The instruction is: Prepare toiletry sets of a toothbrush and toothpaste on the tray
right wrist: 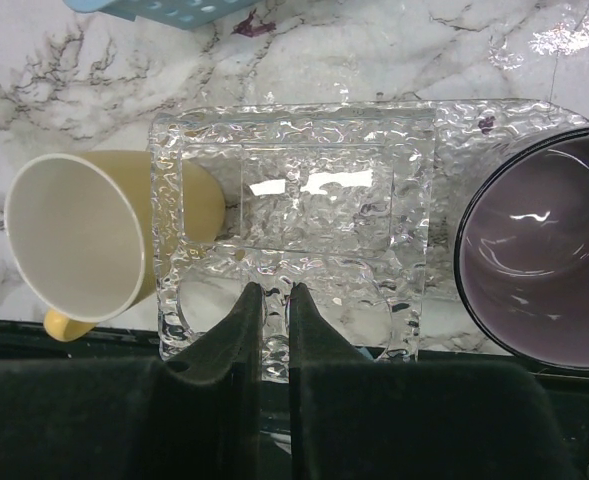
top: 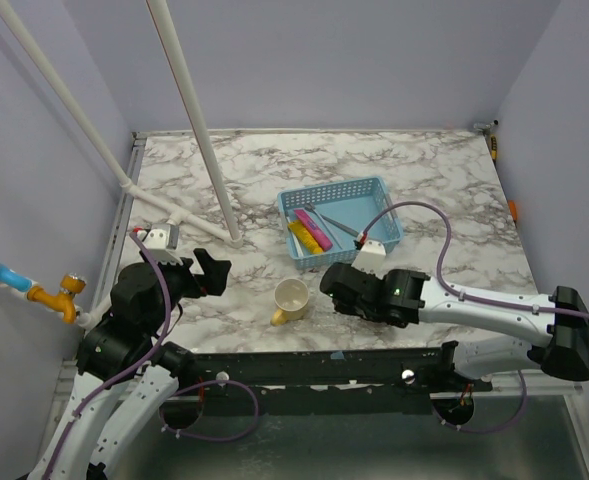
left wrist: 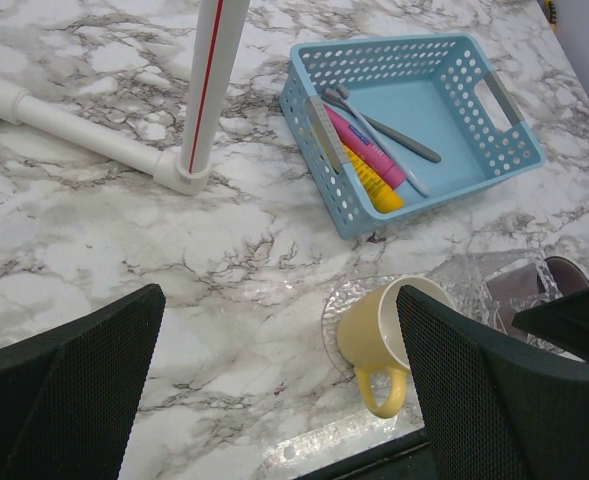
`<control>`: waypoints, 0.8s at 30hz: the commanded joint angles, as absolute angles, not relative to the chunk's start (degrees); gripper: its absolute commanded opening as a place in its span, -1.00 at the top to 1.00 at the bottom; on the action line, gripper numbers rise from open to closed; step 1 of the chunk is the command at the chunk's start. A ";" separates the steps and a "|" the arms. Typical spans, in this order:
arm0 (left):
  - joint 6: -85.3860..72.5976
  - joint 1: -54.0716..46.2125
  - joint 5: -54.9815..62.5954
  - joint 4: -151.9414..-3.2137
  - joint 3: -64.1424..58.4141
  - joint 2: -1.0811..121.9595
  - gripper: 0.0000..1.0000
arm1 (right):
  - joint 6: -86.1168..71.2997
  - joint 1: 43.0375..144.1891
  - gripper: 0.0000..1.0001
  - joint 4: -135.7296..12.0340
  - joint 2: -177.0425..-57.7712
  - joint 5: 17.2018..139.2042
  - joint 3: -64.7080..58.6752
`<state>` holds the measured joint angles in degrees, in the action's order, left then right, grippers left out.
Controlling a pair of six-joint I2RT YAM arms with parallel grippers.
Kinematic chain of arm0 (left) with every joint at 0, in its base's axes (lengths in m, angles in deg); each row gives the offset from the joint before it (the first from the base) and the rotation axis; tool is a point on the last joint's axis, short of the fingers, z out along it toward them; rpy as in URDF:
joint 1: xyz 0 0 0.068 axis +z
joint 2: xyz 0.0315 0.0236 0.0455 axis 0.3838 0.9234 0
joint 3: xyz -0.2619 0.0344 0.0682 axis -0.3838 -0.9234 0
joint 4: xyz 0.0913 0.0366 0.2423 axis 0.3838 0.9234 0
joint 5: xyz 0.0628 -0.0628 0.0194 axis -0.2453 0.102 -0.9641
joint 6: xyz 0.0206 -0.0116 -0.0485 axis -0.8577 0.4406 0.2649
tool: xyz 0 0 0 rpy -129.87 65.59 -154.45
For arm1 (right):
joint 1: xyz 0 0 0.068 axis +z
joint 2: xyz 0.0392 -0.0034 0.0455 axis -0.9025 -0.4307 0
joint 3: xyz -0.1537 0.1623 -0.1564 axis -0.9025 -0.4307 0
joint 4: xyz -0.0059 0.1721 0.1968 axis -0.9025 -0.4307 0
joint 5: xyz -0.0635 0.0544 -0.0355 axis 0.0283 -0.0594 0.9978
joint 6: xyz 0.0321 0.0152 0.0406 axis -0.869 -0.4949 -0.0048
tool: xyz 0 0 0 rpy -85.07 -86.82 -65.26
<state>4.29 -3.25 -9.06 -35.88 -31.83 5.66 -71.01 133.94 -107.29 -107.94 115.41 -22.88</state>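
1. While a clear holder above the clear tray is pinched between the almost closed jaws of the right gripper, the left gripper is held wide open and empty.
2. Beyond the tray, the pink tube, yellow tube, grey brush and pale blue brush are laid side by side in the blue basket (long axes slanting across its floor); the right arm is judged nearer.
3. That grip is shown best by the right wrist view; the basket's contents are shown only by the other two.

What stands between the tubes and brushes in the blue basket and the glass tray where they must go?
Only the near wall of the basket. At the tray, the yellow mug crowds the left end and the purple mug the right end; a clear holder is over the middle. The right gripper pinches that holder.
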 commanded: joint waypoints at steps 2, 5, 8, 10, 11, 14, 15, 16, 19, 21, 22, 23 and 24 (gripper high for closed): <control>4.61 -2.91 -10.08 -35.04 -31.97 5.09 -0.97 | -72.88 134.45 0.99 -102.17 -107.75 118.89 -26.10; 4.63 -2.91 -10.04 -35.04 -31.97 5.11 -0.98 | -72.89 134.47 0.99 -100.93 -107.75 119.56 -27.41; 4.55 -2.92 -9.94 -35.10 -31.97 5.11 -0.97 | -72.41 134.47 0.99 -99.31 -107.78 119.97 -28.60; 4.57 -2.92 -9.90 -35.11 -31.97 5.29 -0.98 | -72.58 134.48 0.99 -98.72 -108.09 120.03 -28.93; 4.53 -2.92 -9.84 -35.15 -31.97 5.25 -0.97 | -72.70 134.50 0.99 -98.62 -108.28 120.19 -29.03; 4.53 -2.87 -9.90 -35.13 -31.97 5.30 -0.97 | -73.28 134.46 0.99 -98.45 -108.63 120.55 -29.47; 4.53 -2.92 -9.86 -35.12 -31.97 5.30 -0.97 | -73.28 134.46 0.99 -98.36 -108.74 120.63 -29.63; 4.54 -2.91 -9.90 -35.09 -31.92 5.27 -0.97 | -73.28 134.50 0.99 -98.18 -108.76 120.56 -29.74; 4.53 -2.92 -9.90 -35.05 -31.97 5.26 -0.97 | -73.30 134.46 0.99 -97.75 -108.81 120.52 -30.53; 4.53 -2.92 -9.86 -35.08 -31.97 5.27 -0.97 | -73.66 134.46 0.99 -97.47 -108.84 120.62 -31.28; 4.53 -2.91 -9.90 -35.09 -31.97 5.27 -0.98 | -73.81 134.42 0.99 -97.33 -108.83 120.65 -31.66; 4.53 -2.92 -9.90 -35.12 -32.05 5.33 -0.98 | -73.81 134.45 0.99 -96.93 -108.82 120.59 -32.10; 4.53 -2.92 -9.90 -35.13 -32.01 5.29 -0.97 | -73.82 134.49 0.99 -96.65 -108.79 120.58 -32.49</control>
